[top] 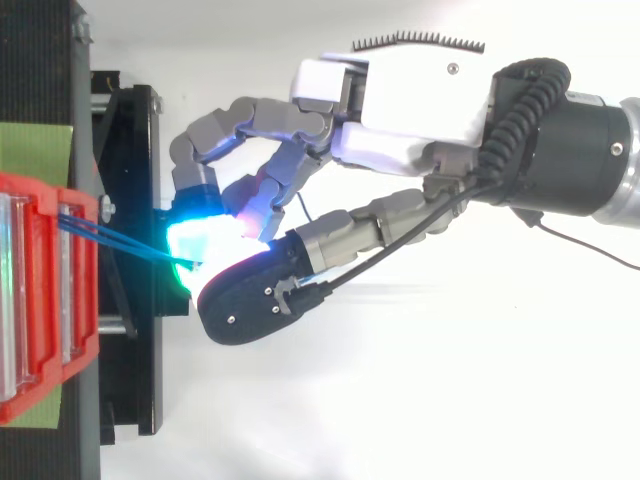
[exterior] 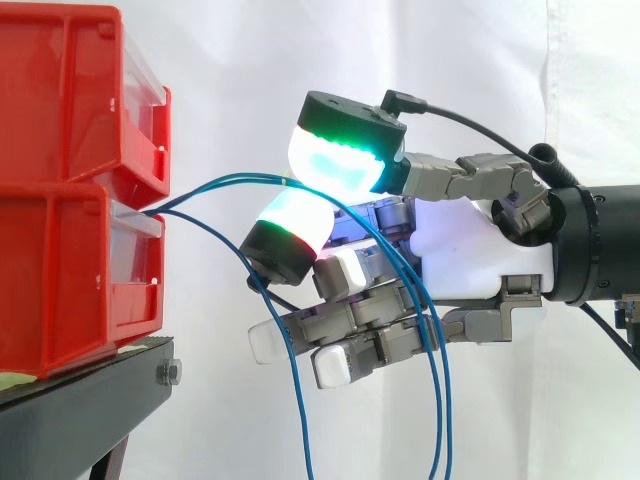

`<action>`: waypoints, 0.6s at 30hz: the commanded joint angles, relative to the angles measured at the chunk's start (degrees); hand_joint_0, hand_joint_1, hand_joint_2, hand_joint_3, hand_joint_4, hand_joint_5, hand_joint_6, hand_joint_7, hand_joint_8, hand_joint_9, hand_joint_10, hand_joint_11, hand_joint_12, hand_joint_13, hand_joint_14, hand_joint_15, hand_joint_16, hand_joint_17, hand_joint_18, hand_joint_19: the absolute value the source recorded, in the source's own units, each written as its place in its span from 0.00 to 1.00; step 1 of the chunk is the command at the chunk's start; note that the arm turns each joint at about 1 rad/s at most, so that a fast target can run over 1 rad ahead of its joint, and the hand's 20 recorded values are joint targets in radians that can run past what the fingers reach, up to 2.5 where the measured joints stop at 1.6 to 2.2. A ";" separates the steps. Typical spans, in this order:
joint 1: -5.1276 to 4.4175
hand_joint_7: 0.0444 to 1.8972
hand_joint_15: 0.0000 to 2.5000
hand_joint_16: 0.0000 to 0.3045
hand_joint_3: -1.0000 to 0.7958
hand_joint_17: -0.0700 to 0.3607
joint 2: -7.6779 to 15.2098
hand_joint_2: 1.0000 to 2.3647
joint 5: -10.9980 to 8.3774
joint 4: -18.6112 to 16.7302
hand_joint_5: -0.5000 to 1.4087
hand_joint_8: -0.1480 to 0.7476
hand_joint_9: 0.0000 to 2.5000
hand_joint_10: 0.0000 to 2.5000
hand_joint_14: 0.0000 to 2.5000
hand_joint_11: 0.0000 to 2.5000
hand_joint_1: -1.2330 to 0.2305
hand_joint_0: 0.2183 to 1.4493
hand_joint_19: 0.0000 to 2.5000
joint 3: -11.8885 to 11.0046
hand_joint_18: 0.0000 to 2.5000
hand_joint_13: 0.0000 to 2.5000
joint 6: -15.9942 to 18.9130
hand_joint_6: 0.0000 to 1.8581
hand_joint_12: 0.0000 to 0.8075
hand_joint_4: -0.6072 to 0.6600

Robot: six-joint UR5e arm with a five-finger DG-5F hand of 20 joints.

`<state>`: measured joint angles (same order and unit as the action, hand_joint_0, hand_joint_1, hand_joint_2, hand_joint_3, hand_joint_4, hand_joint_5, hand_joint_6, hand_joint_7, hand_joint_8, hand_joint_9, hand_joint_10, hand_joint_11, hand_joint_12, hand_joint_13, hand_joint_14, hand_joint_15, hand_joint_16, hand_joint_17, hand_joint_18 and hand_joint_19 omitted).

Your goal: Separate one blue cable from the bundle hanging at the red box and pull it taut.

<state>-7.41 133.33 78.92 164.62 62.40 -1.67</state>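
Note:
Thin blue cables come out of the lower red bin and run right to my hand. The hand reaches in from the right. Its thumb pad glows green and presses against a white-green fingertip, and the cable strand is pinched between them, arching rather than straight. Behind the pinch the blue strands loop down past the lower fingers. Another blue cable hangs free from the bin. In the top view the cables lead from the bin into the cyan-glowing pads.
A second red bin is stacked on the lower one. Both stand on a black stand at the left, with a white curtain behind. Open space lies to the right of the stand, under and around the hand.

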 commanded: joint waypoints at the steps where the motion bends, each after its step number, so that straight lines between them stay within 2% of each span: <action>1: -0.06 0.71 0.11 0.12 0.45 0.36 0.00 0.02 0.00 0.00 0.14 0.50 0.35 0.01 0.00 0.30 0.25 0.42 0.19 0.00 0.28 0.26 0.00 0.47 0.33 0.60; 5: -0.06 0.70 0.11 0.12 0.34 0.35 0.00 0.01 0.00 0.00 0.14 0.50 0.35 0.01 0.00 0.31 0.23 0.47 0.19 0.09 0.27 0.26 0.00 0.47 0.33 0.60; 6: -0.06 0.70 0.11 0.12 0.28 0.35 0.00 0.00 0.00 0.00 0.15 0.49 0.35 0.01 0.00 0.31 0.23 0.49 0.19 0.00 0.27 0.26 0.00 0.47 0.33 0.59; 13: -0.06 0.71 0.11 0.12 0.28 0.35 0.00 0.00 0.00 0.00 0.15 0.50 0.37 0.01 0.00 0.31 0.21 0.45 0.17 0.09 0.29 0.29 0.00 0.47 0.35 0.59; 18: -0.06 0.70 0.11 0.12 0.28 0.35 0.00 0.00 0.00 0.00 0.16 0.50 0.38 0.01 0.00 0.31 0.17 0.37 0.18 0.09 0.29 0.29 0.00 0.47 0.35 0.59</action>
<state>-7.47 133.33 78.93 164.62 62.51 -1.67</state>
